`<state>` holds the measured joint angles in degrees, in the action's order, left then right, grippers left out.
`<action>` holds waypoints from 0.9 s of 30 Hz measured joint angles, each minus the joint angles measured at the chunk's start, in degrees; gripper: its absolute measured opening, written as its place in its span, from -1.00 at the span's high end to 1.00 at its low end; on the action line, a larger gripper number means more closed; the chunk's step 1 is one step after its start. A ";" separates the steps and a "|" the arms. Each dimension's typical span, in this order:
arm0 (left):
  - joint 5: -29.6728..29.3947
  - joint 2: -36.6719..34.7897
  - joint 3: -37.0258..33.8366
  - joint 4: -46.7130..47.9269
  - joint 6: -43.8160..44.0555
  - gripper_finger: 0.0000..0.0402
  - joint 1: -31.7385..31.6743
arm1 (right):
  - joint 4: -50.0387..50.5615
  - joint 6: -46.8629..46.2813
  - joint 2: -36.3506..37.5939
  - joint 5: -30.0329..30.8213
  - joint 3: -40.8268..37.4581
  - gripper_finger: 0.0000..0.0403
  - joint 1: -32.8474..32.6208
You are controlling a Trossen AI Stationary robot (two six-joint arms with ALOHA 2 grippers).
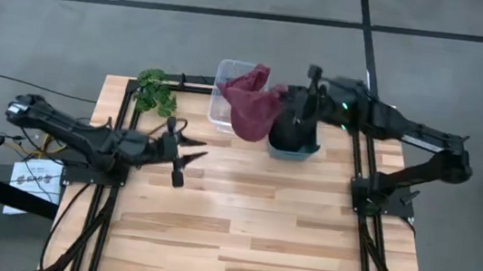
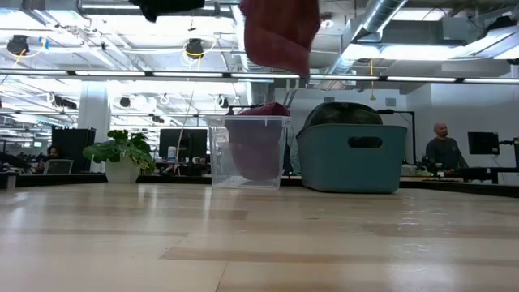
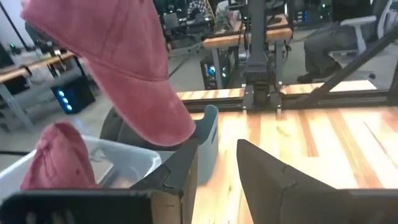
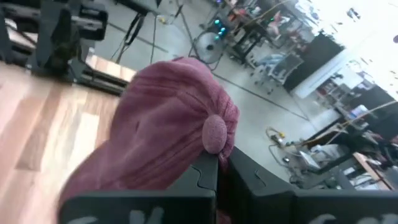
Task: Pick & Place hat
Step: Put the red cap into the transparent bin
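Right gripper (image 4: pixel 217 163) is clamped on the hat (image 1: pixel 251 109), holding it in the air between the clear bin (image 1: pixel 225 106) and the teal bin (image 1: pixel 293 149); left gripper (image 1: pixel 186 154) waits with fingers spread over the table (image 1: pixel 248 237). To finish well I'd centre the hat over the clear bin, where a second red hat (image 3: pixel 59 155) already lies, and lower until the drooping cloth is inside the walls before letting go. The hat is a dark red, soft cap with a top button (image 4: pixel 214 132), hanging limp.
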<state>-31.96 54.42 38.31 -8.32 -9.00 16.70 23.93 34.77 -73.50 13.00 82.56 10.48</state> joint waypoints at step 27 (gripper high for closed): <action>13.71 -1.47 -16.03 -15.95 4.48 0.45 -18.93 | -3.62 5.70 -25.45 -19.04 -0.02 1.00 17.44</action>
<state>-18.25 52.95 22.28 -24.26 -4.52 -2.22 20.31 40.47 -98.96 -6.05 82.54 27.92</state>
